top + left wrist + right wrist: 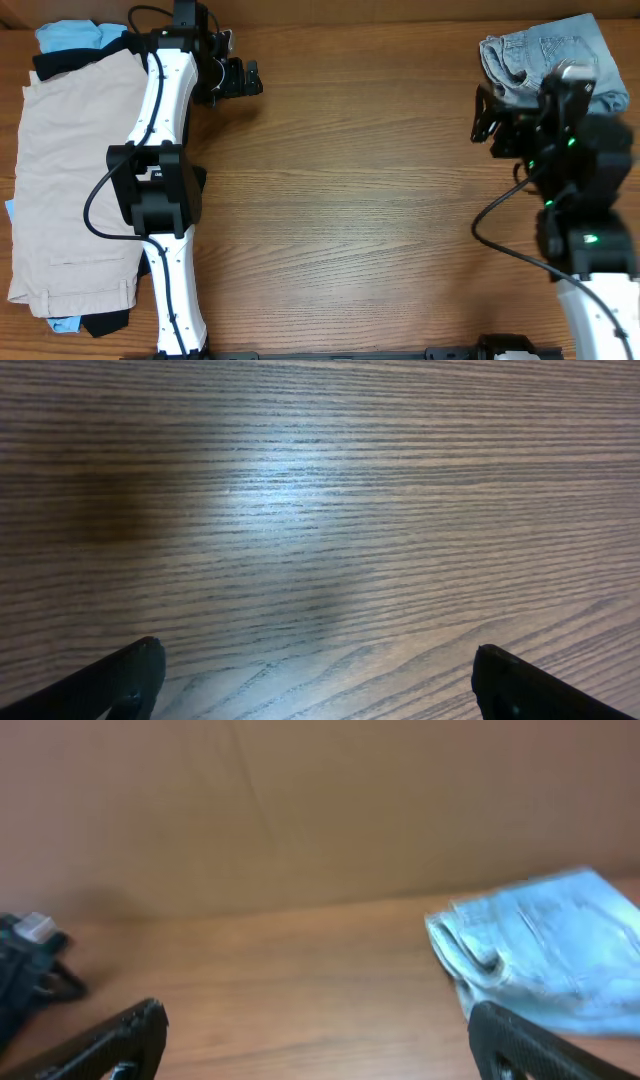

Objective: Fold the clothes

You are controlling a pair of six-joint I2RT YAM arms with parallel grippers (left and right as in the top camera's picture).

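Pale blue denim shorts (548, 52) lie folded at the table's far right corner; the right wrist view has them ahead and to the right (545, 955). My right gripper (481, 116) hovers open just in front and left of them, jaws wide (318, 1042) with only bare wood between. A pile of clothes lies at the left edge: beige shorts (62, 180) on top, black (70, 62) and sky-blue (68, 36) garments under them. My left gripper (247, 80) stands open to the right of that pile, over bare table (318, 682), holding nothing.
The wooden table (350, 200) spans the view between the two arms. A brown wall (320, 810) rises behind the far edge. The left arm (160, 190) runs along the right side of the pile. The right arm's base (590, 240) stands near the right edge.
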